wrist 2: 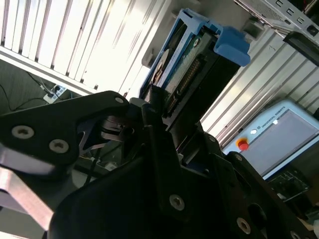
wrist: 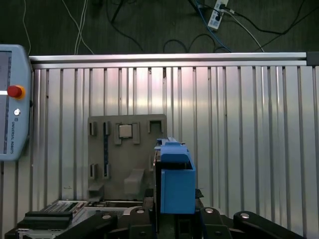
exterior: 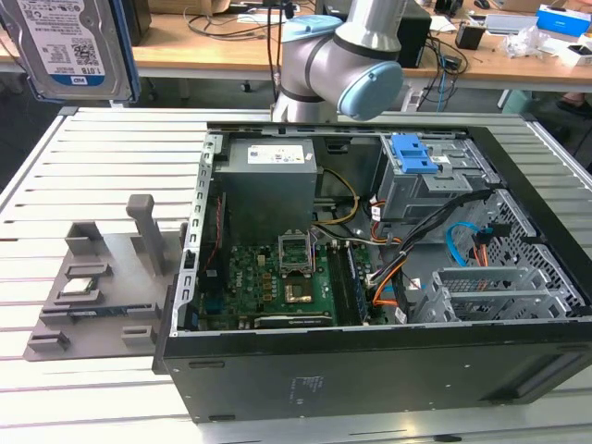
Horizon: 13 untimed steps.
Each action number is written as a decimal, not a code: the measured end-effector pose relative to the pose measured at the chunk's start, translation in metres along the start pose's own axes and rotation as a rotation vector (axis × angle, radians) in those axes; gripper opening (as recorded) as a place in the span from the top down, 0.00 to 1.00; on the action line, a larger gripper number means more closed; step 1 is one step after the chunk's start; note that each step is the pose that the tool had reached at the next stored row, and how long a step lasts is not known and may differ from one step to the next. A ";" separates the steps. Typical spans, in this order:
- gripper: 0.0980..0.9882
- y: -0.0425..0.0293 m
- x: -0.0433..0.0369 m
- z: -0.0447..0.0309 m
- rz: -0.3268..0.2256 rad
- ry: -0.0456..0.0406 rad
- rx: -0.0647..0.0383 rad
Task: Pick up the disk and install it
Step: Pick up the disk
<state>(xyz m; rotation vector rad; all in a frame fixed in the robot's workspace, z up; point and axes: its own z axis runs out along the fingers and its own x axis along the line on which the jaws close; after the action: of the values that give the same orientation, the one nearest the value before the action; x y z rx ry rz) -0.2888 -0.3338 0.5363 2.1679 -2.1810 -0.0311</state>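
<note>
The slatted counter (exterior: 102,166) carries an open PC case (exterior: 370,375), side panel off, w/ the arm (exterior: 342,55) rising behind the case's far wall. Inside, toward the exterior view's right, sits the grey drive cage (exterior: 435,194) w/ its blue latch (exterior: 413,155). On the exterior view's left, just beside the case, lies a grey parts fixture (exterior: 102,296). The disk (exterior: 74,46) is up in the air, well above the counter, label toward the exterior camera and a blue rail along its edge. In the second wrist view the tool (wrist 2: 158,107) is clamped onto one end of it, black fingers (wrist 2: 162,154) tight against the body and the connector edge in sight. By judgement the pickup is done and the step in hand is carrying the disk, approx. halfway through the task. Since only one end is pinched, the free end acts as a lever, so slow travel, no sharp wrist swings and rails held square to the cage look wise. There is plenty of open room above the counter and over the case. The tight spots are the case's upper rim, the cables (exterior: 462,245) looping just beside the cage, and the cage's own walls. The teach pendant (wrist: 12,99) lies at the counter's edge, well apart from the disk.
</note>
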 end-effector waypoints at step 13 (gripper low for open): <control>0.70 -0.0638 -0.0007 -0.0040 0.000 0.0000 0.000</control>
<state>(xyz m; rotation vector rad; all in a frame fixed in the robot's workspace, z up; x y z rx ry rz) -0.2248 -0.3334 0.5363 2.1677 -2.1811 -0.0312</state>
